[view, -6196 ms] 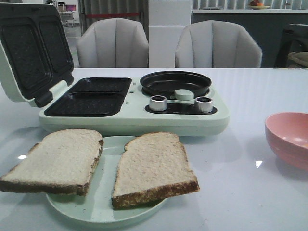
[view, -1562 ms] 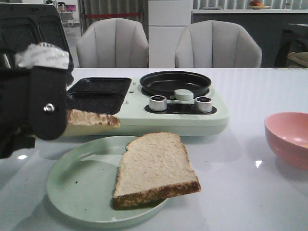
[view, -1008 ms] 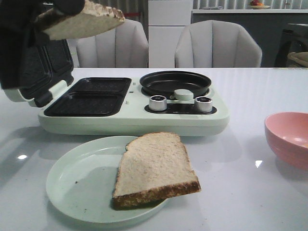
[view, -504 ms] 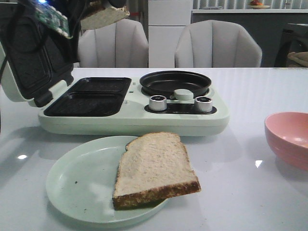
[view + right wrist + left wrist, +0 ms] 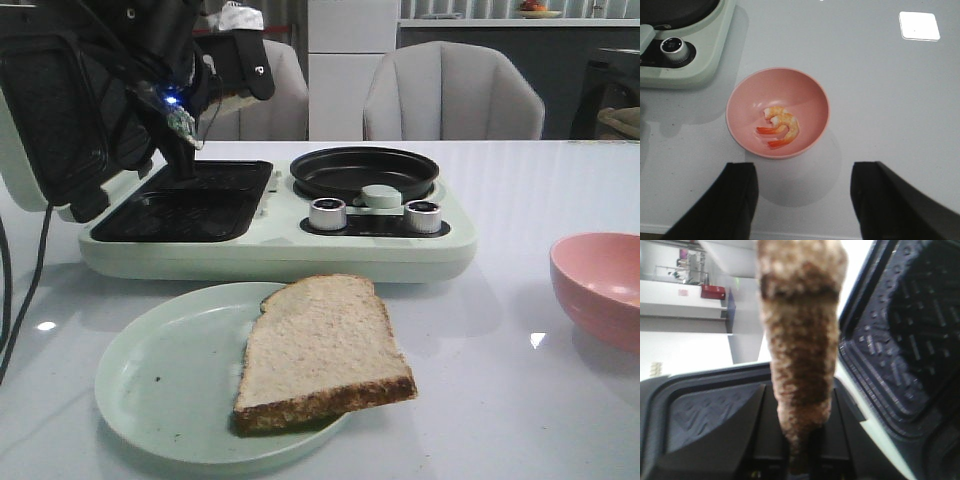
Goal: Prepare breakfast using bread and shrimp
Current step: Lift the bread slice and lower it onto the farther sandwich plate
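Note:
One bread slice [image 5: 320,350] lies flat on the right half of the pale green plate [image 5: 150,400]. The other bread slice [image 5: 800,340] hangs edge-on, crust showing, with my left gripper [image 5: 800,460] shut on one end. It hangs over the dark grill wells [image 5: 190,200] of the open sandwich maker [image 5: 270,245]. In the front view the left arm [image 5: 150,60] hides part of that slice. Pale shrimp [image 5: 782,125] with orange-red tails lie in the pink bowl [image 5: 777,112]. My right gripper [image 5: 805,200] stands open above the table, short of the bowl.
The sandwich maker's lid [image 5: 60,110] stands open at the far left. A round black pan [image 5: 365,172] and two silver knobs [image 5: 328,213] sit on its right part. The pink bowl [image 5: 600,285] is at the front view's right edge. Two grey chairs [image 5: 450,95] stand behind.
The left arm has lifted one slice off the plate, raised it high, then swung down and forward over the open grill wells. The other slice and the bowl have not moved.

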You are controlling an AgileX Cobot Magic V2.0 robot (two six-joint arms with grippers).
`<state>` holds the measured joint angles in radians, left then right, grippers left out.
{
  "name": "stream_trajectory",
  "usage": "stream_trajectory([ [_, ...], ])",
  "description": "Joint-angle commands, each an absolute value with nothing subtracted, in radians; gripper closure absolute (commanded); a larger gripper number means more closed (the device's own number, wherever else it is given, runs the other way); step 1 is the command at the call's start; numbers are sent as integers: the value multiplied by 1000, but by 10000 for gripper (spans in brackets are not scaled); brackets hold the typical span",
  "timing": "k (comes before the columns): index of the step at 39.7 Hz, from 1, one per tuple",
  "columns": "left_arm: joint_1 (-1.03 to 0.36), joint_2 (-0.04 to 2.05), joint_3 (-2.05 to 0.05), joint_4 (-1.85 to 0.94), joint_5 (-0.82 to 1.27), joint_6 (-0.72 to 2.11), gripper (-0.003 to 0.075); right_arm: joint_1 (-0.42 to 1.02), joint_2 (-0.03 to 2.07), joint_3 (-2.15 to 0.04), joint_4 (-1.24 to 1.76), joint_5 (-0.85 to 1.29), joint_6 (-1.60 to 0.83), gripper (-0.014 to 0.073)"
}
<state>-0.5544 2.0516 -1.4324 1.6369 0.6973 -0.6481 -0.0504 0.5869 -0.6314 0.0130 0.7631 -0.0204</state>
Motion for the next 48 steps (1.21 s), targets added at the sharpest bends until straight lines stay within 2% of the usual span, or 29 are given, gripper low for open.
stream_trajectory([
  [1, -539, 2014, -1473, 1684, 694, -654, 620, -49, 597, -657, 6, 688, -26, 76],
  [15, -524, 2046, -1474, 1684, 683, -653, 612, -49, 597, -657, 6, 688, -26, 76],
  [18, -524, 2046, -1474, 1684, 675, -653, 563, -49, 597, -657, 6, 688, -26, 76],
  [25, -524, 2046, -1474, 1684, 674, -653, 362, -49, 597, -657, 6, 688, -26, 76],
  [31, -524, 2046, -1474, 1684, 680, -653, 289, -49, 597, -657, 6, 688, -26, 76],
  [48, -524, 2012, -1462, 1607, 726, -655, 283, -49, 597, -657, 6, 688, -26, 76],
])
